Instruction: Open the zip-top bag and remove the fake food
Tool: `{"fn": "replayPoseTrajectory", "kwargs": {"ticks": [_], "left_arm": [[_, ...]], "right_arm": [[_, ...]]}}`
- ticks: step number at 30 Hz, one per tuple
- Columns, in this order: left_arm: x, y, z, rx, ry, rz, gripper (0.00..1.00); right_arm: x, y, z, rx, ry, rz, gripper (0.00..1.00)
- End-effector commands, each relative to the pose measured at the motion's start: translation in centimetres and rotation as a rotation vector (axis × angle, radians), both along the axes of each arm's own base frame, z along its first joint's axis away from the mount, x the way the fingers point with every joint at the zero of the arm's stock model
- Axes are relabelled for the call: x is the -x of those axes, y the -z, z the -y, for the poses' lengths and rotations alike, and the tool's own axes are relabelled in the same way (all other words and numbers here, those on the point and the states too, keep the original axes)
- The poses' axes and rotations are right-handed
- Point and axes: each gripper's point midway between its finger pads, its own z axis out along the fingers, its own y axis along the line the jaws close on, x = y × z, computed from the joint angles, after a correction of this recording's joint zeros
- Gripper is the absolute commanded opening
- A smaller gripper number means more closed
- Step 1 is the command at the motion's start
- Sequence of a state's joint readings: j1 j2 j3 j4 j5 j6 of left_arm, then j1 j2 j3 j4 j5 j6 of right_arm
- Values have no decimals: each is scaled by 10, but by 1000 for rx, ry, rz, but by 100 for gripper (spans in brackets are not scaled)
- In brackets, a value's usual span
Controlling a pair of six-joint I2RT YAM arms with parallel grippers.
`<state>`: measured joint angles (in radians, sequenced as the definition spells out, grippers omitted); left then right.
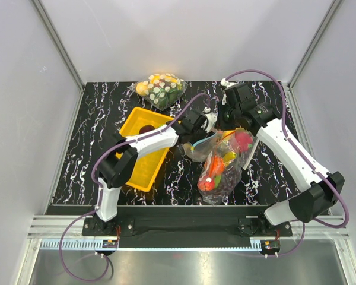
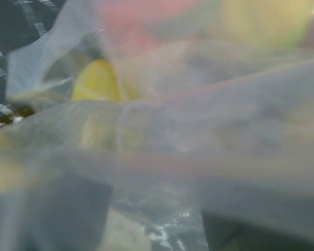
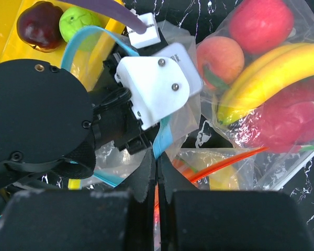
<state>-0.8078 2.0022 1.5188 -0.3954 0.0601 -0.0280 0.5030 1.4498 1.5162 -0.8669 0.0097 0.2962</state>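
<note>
The right fingers (image 3: pixel 144 180) are pinched together on the zip-top bag (image 1: pixel 200 145) at mid-table, likely anchoring it while the left arm (image 1: pixel 160 138) works its mouth. The left arm's own fingers sit behind blurred film, so I cannot tell their state. A yellow-green piece (image 2: pixel 97 81) shows through the plastic.

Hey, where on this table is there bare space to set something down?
Bare marble: the strip between the table's left edge and the yellow bin; the gap between bin and fruit bag; the near-right patch between fruit bag and right arm. Crowded: the centre, where left arm and right arm meet over the zip-top bag.
</note>
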Motion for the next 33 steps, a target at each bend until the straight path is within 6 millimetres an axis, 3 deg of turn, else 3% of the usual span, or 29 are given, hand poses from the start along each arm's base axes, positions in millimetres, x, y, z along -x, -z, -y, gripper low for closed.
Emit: {"fn": "replayPoseTrajectory", "kwargs": {"ticks": [1, 10, 16, 21, 28, 33], "left_arm": [[-28, -14, -25, -120, -94, 155, 64], [-53, -27, -11, -96, -99, 244, 74], [-64, -12, -2, -143, -57, 238, 79], [-77, 4, -9, -165, -81, 236, 81], [-104, 2, -9, -152, -125, 267, 83], [-113, 5, -10, -133, -135, 258, 81]], "right_arm": [[1, -30, 0, -55, 8, 78, 0], [3, -27, -11, -102, -30, 62, 0], [1, -22, -18, -112, -56, 46, 0], [0, -26, -24, -143, -73, 49, 0], [8, -22, -40, -201, -137, -1, 0], [2, -17, -32, -155, -124, -23, 5]]}}
